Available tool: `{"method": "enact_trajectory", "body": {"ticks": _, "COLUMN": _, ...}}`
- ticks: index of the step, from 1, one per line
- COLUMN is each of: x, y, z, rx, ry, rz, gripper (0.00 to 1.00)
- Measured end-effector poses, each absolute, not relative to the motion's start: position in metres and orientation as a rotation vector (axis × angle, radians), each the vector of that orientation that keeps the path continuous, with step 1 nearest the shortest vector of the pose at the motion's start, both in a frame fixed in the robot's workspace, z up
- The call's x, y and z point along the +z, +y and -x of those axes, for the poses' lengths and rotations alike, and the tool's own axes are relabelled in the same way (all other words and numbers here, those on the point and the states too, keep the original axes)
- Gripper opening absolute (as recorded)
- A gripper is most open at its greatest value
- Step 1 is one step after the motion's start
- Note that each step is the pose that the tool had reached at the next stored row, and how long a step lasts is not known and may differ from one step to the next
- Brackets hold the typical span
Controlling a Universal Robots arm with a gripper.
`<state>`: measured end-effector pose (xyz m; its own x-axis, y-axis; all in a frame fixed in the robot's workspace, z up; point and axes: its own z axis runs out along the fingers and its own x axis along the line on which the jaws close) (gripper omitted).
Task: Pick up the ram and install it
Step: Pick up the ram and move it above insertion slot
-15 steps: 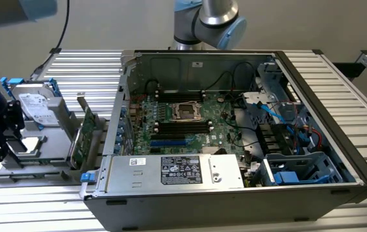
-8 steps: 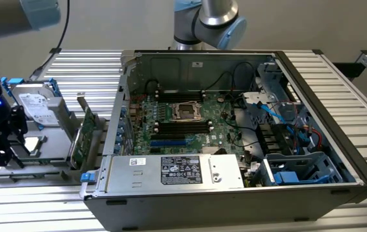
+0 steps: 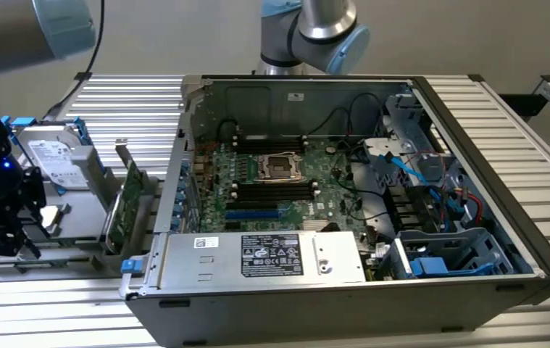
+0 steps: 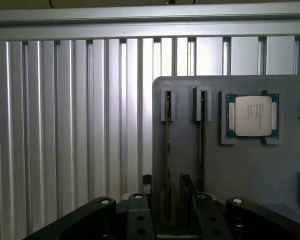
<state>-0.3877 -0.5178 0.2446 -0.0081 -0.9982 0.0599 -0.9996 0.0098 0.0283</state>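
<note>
Holds the gripper (image 4: 172,222) part open, pinching nothing, close over the ram (image 4: 167,150). Stores the ram on edge in a slot of the grey holder (image 4: 250,175), likely to offer both flat faces to the jaws. Places this holder at nine o'clock from the open computer case (image 3: 303,78), well apart from the memory slots (image 3: 272,190).

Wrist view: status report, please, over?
Black gripper open, empty. Two thin ram sticks stand edge-on in grey slotted holder, not gripped. Nothing blocking them.
</note>
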Motion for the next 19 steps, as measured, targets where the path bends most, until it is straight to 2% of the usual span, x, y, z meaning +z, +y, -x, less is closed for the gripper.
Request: {"method": "enact_trajectory", "body": {"ticks": 19, "x": 0.21, "y": -0.518, "z": 0.389, "rx": 0.032, "ry": -2.159, "rz": -2.2, "gripper": 0.36}}
